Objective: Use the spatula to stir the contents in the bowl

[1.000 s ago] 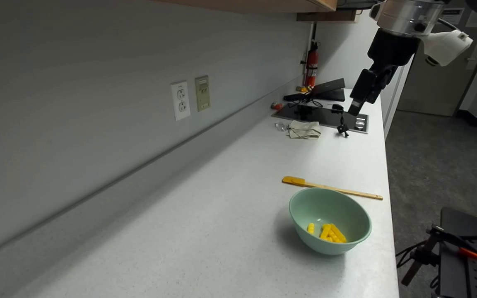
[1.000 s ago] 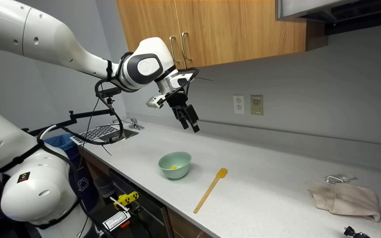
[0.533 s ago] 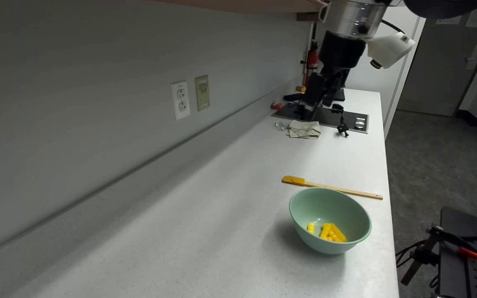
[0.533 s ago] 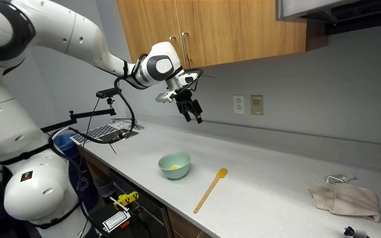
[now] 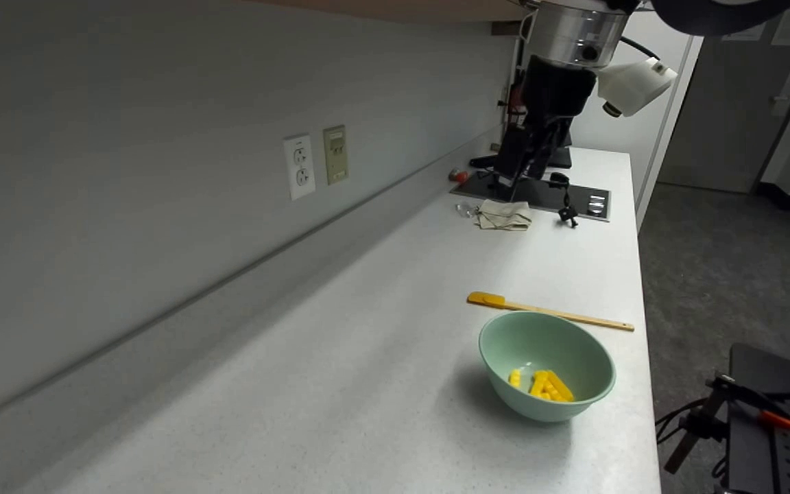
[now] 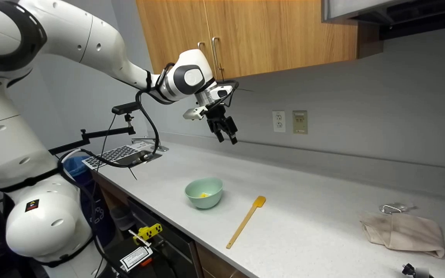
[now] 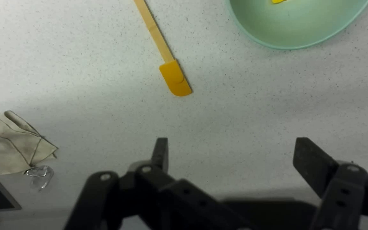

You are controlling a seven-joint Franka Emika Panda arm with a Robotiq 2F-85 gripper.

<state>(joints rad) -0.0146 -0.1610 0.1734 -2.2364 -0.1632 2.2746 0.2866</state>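
room above spatula [image 7: 160, 44], bowl [image 7: 295, 28] nearby

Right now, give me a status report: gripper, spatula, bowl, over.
Gripper open, holding nothing, above counter. Spatula flat on counter, beside but apart from bowl. Yellow bits inside bowl. Nothing seen lying over spatula.

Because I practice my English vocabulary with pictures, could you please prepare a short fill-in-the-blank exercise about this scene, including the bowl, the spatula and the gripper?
1. The pieces in the bowl are bright ______ in color.
2. The handle of the spatula is made of light-colored ______.
3. With its jaws wide apart, the gripper holds ______.
4. In the wrist view, the cloth reaches the ______ edge of the picture.

Missing words: yellow; wood; nothing; left.
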